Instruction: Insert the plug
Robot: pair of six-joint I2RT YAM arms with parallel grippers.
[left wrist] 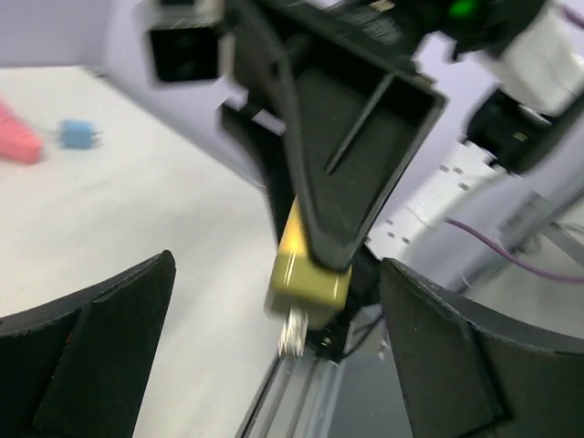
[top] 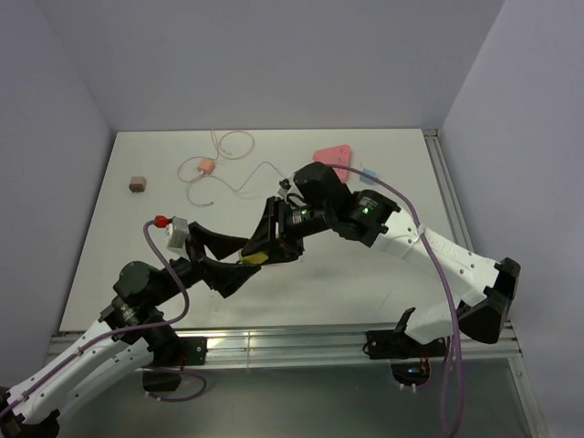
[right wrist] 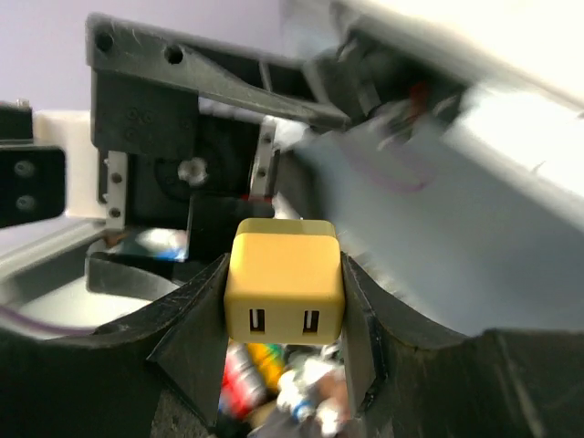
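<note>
Just beside the pink triangle (top: 333, 157), off its right corner, the light-blue plug (top: 368, 172) is lying flat on the white table (top: 401, 265). From the left wrist view a narrow gap is showing between the plug (left wrist: 78, 134) and the triangle's tip (left wrist: 14, 137). Neither hand is touching the plug. Both are hanging well apart from the pink triangle, on its near-left side toward the arm bases, so the plug is sitting far behind them. The right gripper (top: 265, 251) is clamping a yellow block (right wrist: 285, 278) between its two fingers, the face with two slots turned to its own camera. A metal prong (left wrist: 292, 333) is sticking out of the block's other end. The left gripper (left wrist: 276, 265) is standing with its fingers (left wrist: 109, 347) spread wide, holding nothing, and the yellow block (left wrist: 306, 274) is hanging between them without touching either. Left of the pink triangle, well apart, a salmon-pink block (top: 207, 166) is trailing a thin cable (top: 246, 178), and a small brown block (top: 138, 183) is resting farther left.
</note>
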